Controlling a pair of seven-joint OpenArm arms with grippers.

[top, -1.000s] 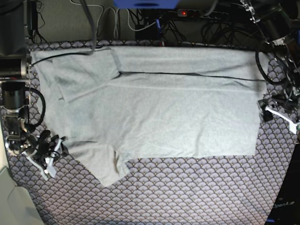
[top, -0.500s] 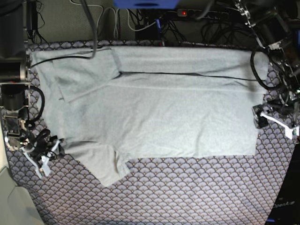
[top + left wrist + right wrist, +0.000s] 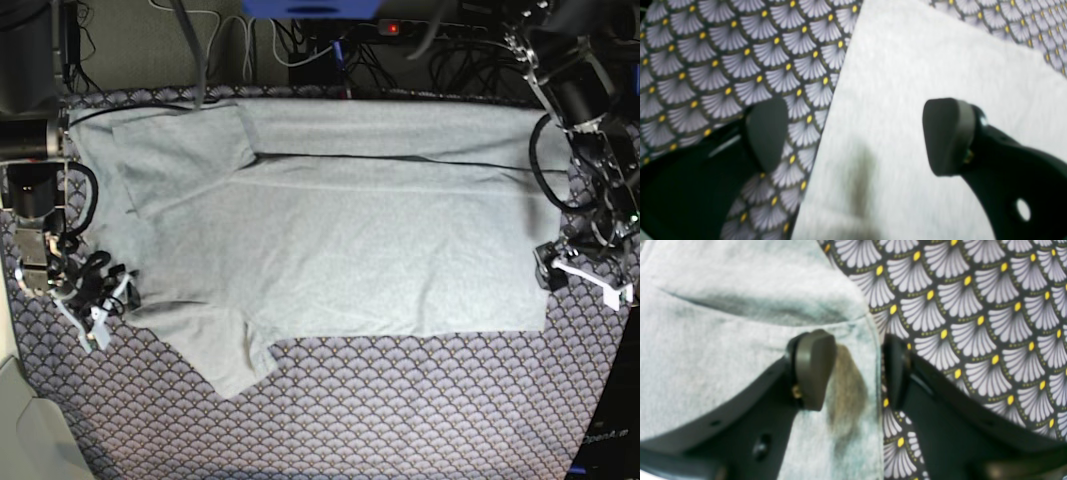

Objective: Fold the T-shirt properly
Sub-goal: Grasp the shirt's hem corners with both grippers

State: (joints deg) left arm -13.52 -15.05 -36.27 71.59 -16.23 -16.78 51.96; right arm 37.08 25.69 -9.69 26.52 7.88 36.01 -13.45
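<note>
Reaching low at opposite ends of the T-shirt (image 3: 340, 240) spread flat on the tablecloth (image 3: 400, 410), both arms have shifted slightly. The left gripper (image 3: 853, 136) gapes wide astride the hem edge, holding nothing. The right gripper (image 3: 857, 370) (half open) straddles the shirt's edge, a detail only its wrist view shows.
</note>
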